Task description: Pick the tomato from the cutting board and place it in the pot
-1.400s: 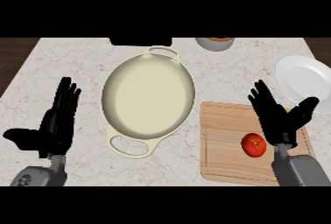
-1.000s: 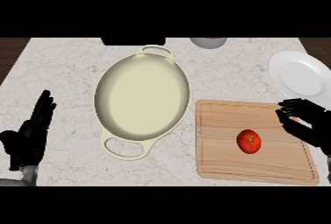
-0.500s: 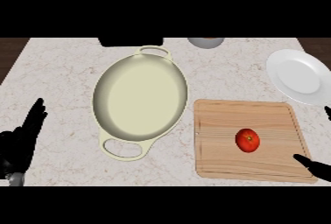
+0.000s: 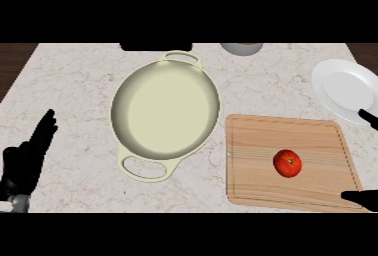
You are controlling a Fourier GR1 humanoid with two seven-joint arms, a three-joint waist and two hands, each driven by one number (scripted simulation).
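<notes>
Nearest us, our left hand rests open, fingers straight up, our right hand barely shows, fingers unreadable, the tomato sits on the cutting board, long axis near-to-far, the pot left of centre.

A pale, speckled stone counter fills nearly the whole frame, mottled cream and beige. Dark brown wood shows in slivers at the upper left and upper right corners. A black object sits cut off at the top edge, left of centre. Just right of it, a grey bowl peeks in. A white plate lies at the upper right. Light is soft and even.
</notes>
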